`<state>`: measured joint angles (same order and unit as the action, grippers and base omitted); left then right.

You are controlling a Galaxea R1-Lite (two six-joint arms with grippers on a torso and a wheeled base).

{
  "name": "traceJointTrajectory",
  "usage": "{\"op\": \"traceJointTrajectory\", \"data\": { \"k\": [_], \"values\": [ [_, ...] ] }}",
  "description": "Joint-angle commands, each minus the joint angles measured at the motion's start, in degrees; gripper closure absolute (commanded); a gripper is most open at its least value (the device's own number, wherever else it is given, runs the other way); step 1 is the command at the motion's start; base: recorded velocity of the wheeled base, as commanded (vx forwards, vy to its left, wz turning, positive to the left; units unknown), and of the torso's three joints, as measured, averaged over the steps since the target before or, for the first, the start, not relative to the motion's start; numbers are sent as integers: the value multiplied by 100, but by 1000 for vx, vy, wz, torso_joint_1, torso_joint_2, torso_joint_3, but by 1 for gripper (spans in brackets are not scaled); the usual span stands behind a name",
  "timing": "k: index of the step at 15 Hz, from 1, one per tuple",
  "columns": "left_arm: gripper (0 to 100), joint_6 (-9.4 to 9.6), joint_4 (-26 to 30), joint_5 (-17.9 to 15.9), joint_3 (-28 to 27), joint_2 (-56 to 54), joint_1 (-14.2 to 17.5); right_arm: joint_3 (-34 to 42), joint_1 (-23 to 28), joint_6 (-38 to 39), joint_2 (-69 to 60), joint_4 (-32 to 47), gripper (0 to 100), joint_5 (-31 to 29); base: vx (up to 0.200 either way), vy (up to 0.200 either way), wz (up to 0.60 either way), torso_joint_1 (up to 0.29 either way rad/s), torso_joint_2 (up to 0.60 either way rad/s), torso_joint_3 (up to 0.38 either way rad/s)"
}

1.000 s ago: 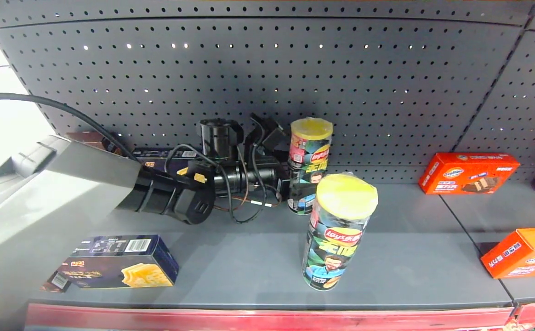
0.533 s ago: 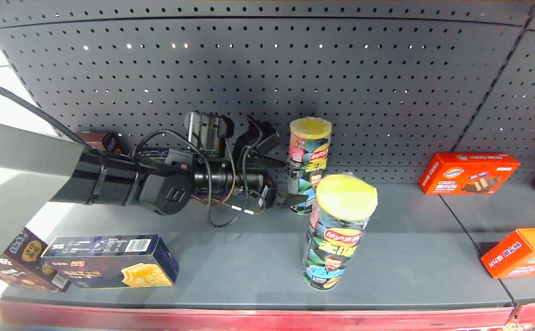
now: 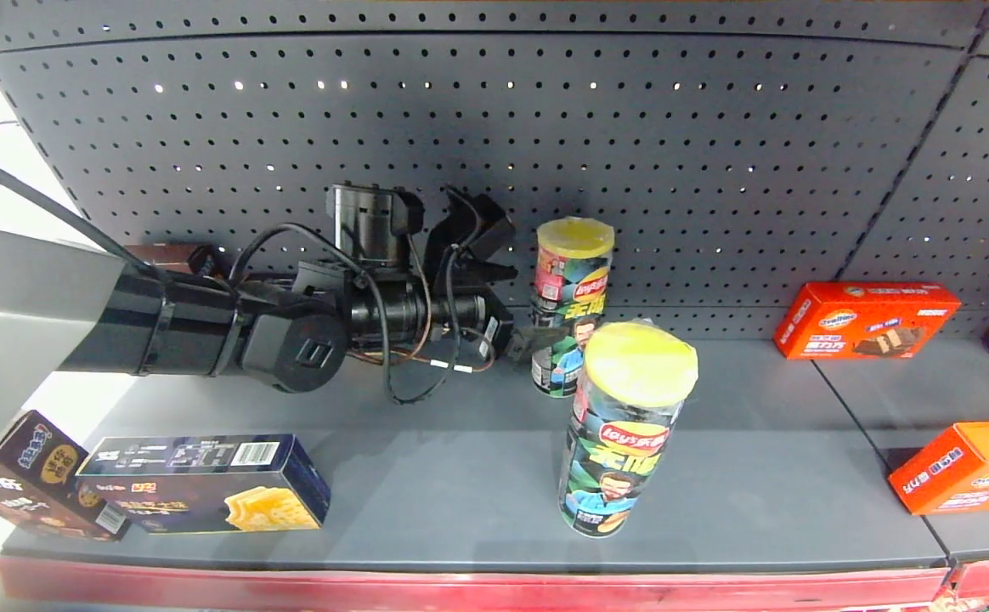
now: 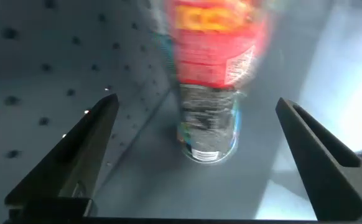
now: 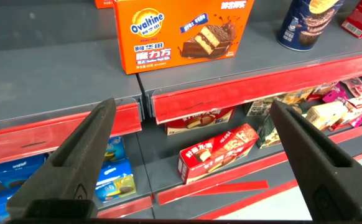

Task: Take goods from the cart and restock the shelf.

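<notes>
Find left gripper (image 3: 522, 306) released, fingers wide, near rear chip can (image 3: 575, 259) upright on shelf (image 3: 426, 476). Find right gripper (image 5: 190, 106) likewise released, empty, facing orange box (image 5: 181, 34).

Two tall chip cans with yellow lids and colourful printed sides stand upright on the grey shelf (image 3: 758, 476), near the frame's centre. The rear can (image 3: 572, 306) stands deep at the back. The front can (image 3: 626, 433) stands lower and slightly right, towards the shelf's red front edge.

L gripper (image 3: 537, 303) jaws apart, by rear chip can (image 3: 573, 289) | front can (image 3: 626, 442) upright nr shelf (image 3: 460, 484) edge
</notes>
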<state>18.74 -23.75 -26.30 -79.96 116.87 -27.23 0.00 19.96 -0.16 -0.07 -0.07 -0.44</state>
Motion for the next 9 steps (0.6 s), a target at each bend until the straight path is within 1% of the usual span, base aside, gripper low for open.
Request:
{"op": "traceJointTrajectory", "data": {
  "k": [1,2,5,8,9],
  "values": [
    [0,-151,-192,116,15,-6,-1,0,0,-2,7,-1,0,0,0,0,0,0,0,0],
    [0,-230,-350,186,33,2,8,0,0,-2,7,-1,0,0,0,0,0,0,0,0],
    [0,-213,-411,248,33,-15,34,0,0,-2,7,-1,0,0,0,0,0,0,0,0],
    [0,-195,-411,590,33,-15,52,0,0,-2,7,-1,0,0,0,0,0,0,0,0],
    [0,-195,-411,590,33,-15,52,0,0,-2,7,-1,0,0,0,0,0,0,0,0]
  ]
}}
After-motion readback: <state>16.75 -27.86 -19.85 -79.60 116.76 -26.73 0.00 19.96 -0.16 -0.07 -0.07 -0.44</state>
